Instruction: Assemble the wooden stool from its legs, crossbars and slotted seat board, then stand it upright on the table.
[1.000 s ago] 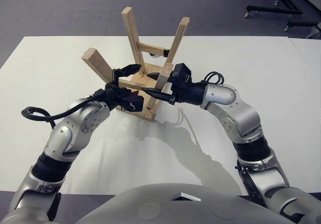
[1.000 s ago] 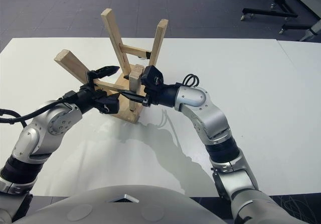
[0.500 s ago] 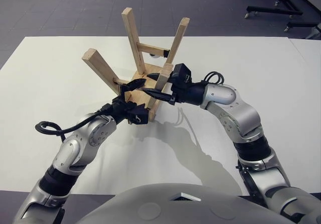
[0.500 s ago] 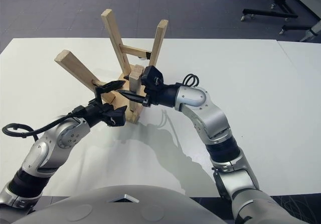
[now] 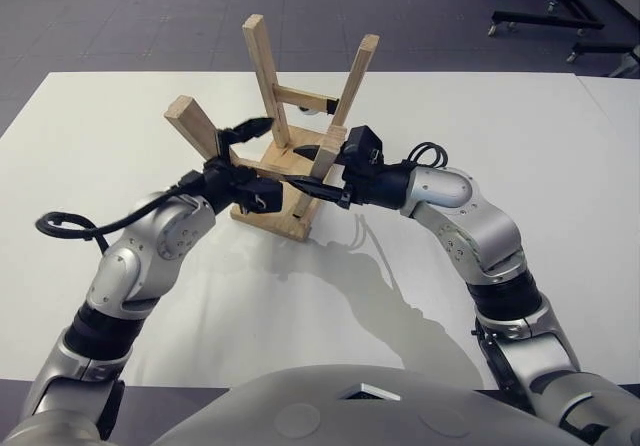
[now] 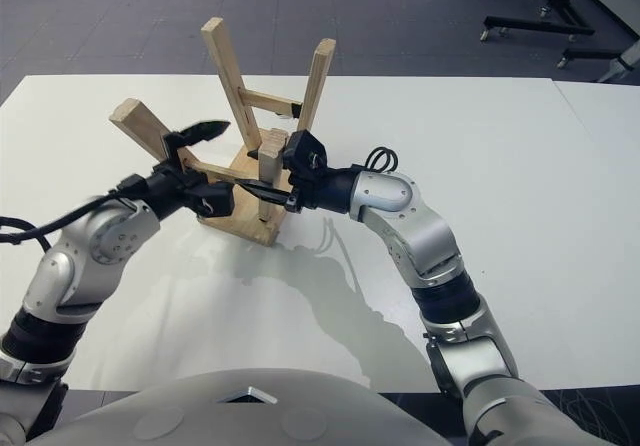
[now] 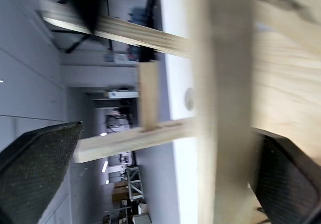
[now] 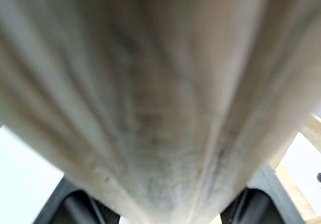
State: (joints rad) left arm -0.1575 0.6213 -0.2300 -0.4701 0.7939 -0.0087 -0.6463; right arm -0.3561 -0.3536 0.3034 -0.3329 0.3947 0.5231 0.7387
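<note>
Straddling one stool [image 5: 285, 216] crossbar, left fingers [image 5: 250, 126] gape; right fingers [image 5: 306, 153] clamp a leg.

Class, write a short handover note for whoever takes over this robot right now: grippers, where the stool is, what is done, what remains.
Left gripper: jaws open, straddling part of the stool.
Right gripper: shut on the stool from the other side, holding it steady.
Stool: on the table, legs up, seat down.
Done: legs, crossbars and seat look joined.
Left: flip it over and stand it upright.
</note>
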